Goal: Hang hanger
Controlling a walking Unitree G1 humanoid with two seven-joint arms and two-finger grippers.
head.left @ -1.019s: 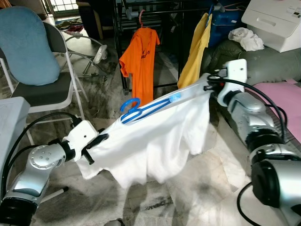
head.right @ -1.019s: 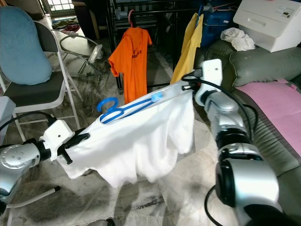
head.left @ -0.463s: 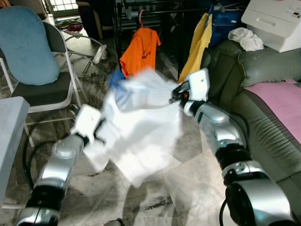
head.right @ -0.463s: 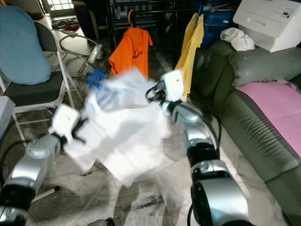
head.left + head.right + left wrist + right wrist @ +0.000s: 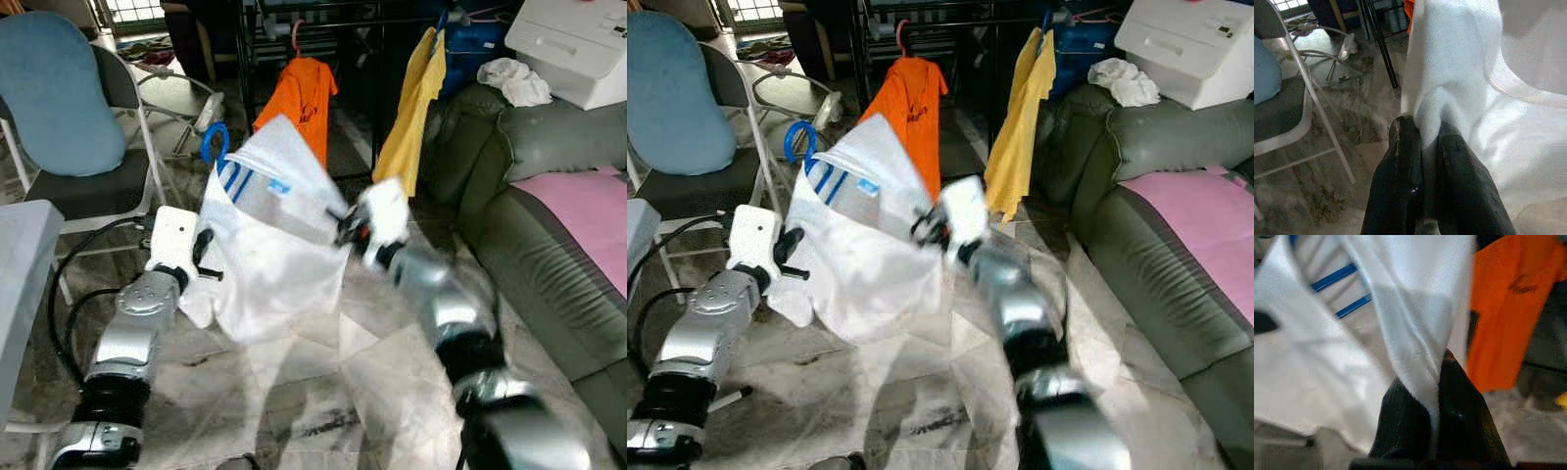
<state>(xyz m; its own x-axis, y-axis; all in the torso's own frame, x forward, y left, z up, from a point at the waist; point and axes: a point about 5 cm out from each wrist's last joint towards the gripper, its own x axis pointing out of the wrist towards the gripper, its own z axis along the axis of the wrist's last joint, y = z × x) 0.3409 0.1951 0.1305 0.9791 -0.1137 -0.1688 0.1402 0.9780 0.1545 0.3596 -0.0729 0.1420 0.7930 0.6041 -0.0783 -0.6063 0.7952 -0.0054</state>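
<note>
A white shirt (image 5: 265, 250) on a blue hanger hangs between my two arms. The hanger's blue hook (image 5: 213, 143) points up at the shirt's upper left. My left gripper (image 5: 201, 257) is shut on the shirt's lower left edge; the left wrist view shows white cloth pinched between its black fingers (image 5: 1400, 161). My right gripper (image 5: 343, 227) is shut on the shirt's right side, with cloth clamped between its fingers (image 5: 1405, 421). The right arm is blurred. Behind the shirt stands a black clothes rack (image 5: 294, 15) with an orange shirt (image 5: 312, 93) and a yellow garment (image 5: 416, 98) on it.
A folding chair with a blue cushion (image 5: 54, 93) stands at the left. A dark green sofa (image 5: 549, 196) with a pink cover and a white box (image 5: 578, 44) lies at the right. A white table corner (image 5: 15, 264) is near my left arm.
Both arms swung the shirt from slanting sideways to upright and nearer the rack. The right gripper came down and leftward; the hook now points up.
</note>
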